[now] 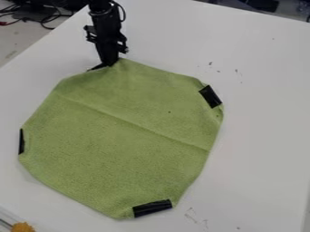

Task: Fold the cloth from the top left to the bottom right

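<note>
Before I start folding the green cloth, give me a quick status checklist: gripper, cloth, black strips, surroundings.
1. Black gripper at the cloth's top corner: ok.
2. Secure grip on the green fabric cloth: cannot tell.
3. Cloth spread open, unfolded: ok.
4. Cloth free of creases: not ok; one runs diagonally across it.
5. Black strips at the left, right and bottom edges not pinning it to the white table: cannot tell.
6. Fuzzy orange object off the cloth: ok.

White table [266,104] w/ grn cloth [121,136] spread on it & sm. dk marks [237,71] nearby.
</note>
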